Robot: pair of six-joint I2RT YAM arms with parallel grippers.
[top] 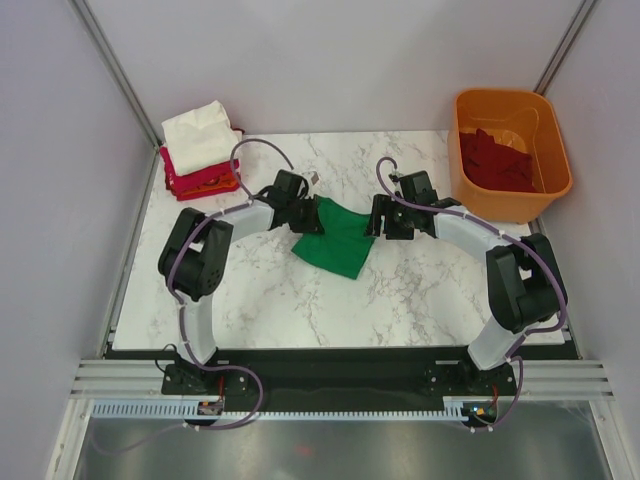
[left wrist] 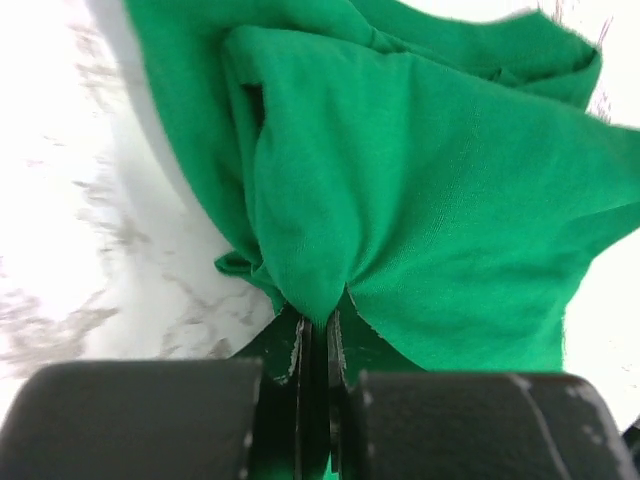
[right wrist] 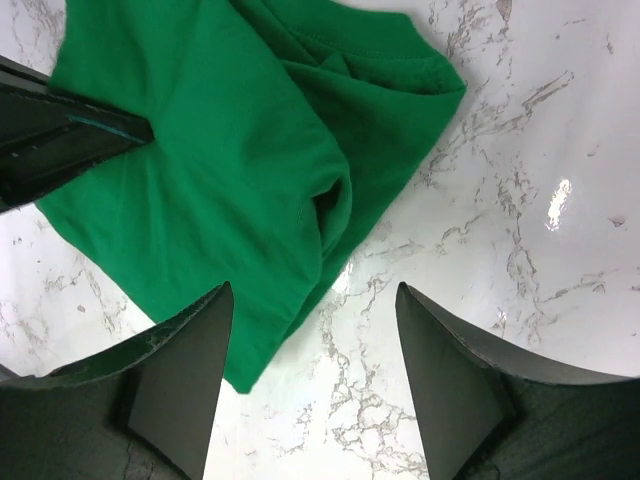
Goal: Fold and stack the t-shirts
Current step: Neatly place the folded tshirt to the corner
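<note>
A bright green t-shirt (top: pixel 340 238) lies folded on the middle of the marble table (top: pixel 420 290). My left gripper (top: pixel 305 212) is shut on its left edge; the left wrist view shows the green cloth (left wrist: pixel 400 190) pinched between the closed jaws. My right gripper (top: pixel 380 218) is open just above the shirt's right edge, holding nothing; the right wrist view shows the shirt (right wrist: pixel 230 150) ahead of the spread fingers (right wrist: pixel 190 370). A folded stack of cream-white, red and orange shirts (top: pixel 200 150) sits at the back left corner. A dark maroon shirt (top: pixel 495 160) lies in the tub.
A rigid orange plastic tub (top: pixel 512 185) stands on the table's back right corner. Grey walls enclose the table on three sides. The arm bases sit at the near edge.
</note>
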